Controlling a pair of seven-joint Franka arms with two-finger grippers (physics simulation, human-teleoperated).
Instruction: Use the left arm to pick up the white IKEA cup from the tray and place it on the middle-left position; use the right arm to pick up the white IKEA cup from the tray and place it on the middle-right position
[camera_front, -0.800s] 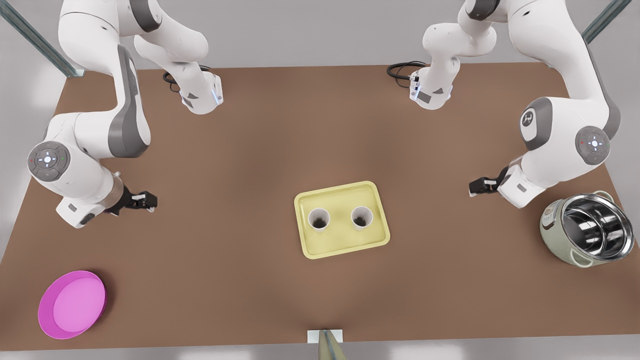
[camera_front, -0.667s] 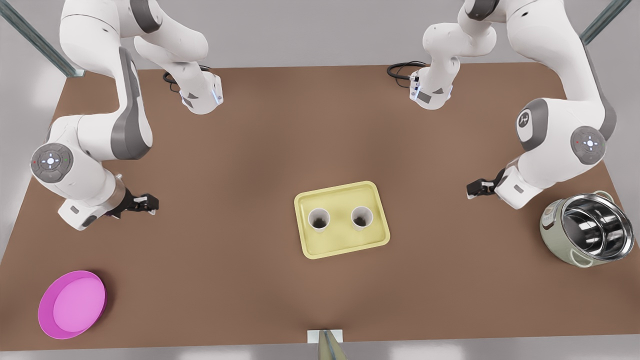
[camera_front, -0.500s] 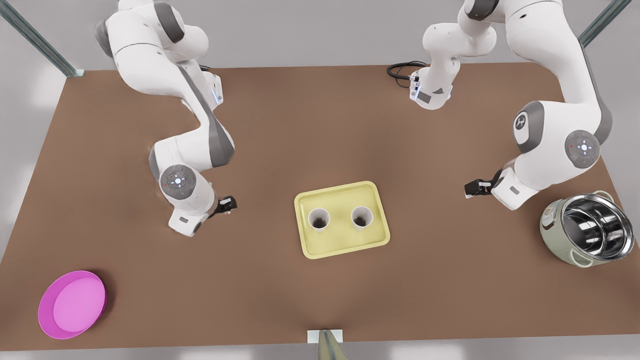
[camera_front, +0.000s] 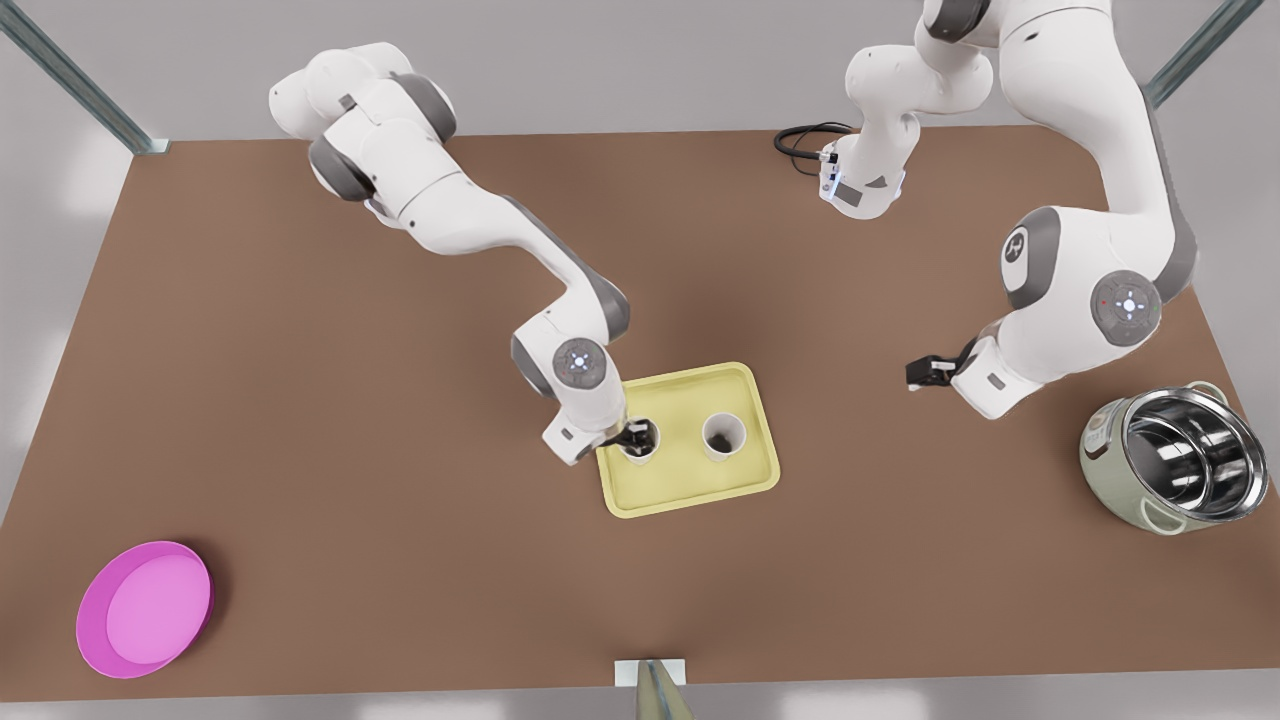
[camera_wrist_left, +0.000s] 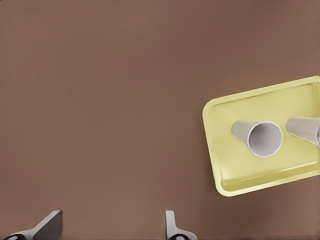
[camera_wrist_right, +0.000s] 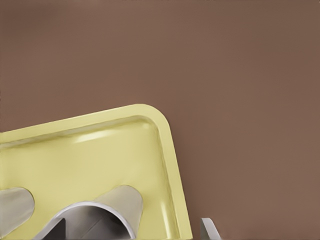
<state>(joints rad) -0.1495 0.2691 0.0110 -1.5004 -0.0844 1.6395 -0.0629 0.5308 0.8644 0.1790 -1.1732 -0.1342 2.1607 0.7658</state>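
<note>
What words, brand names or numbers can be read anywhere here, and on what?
No readable words or numbers.
Round emblem on the arm at the front view's right: a sign, not legible letters.
Panel on the metal cooker: too small to read.

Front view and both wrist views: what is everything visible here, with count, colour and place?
tray: one, pale yellow, table centre
cups: two, white, upright in the tray; one between the right gripper's fingers, the other free
bowl: one, magenta, near corner on the front view's left
pot: one, steel with a pale green shell, front view's right edge
table: one, brown
right gripper: open, astride a cup
left gripper: open, above bare table, on the front view's right of the tray
</note>
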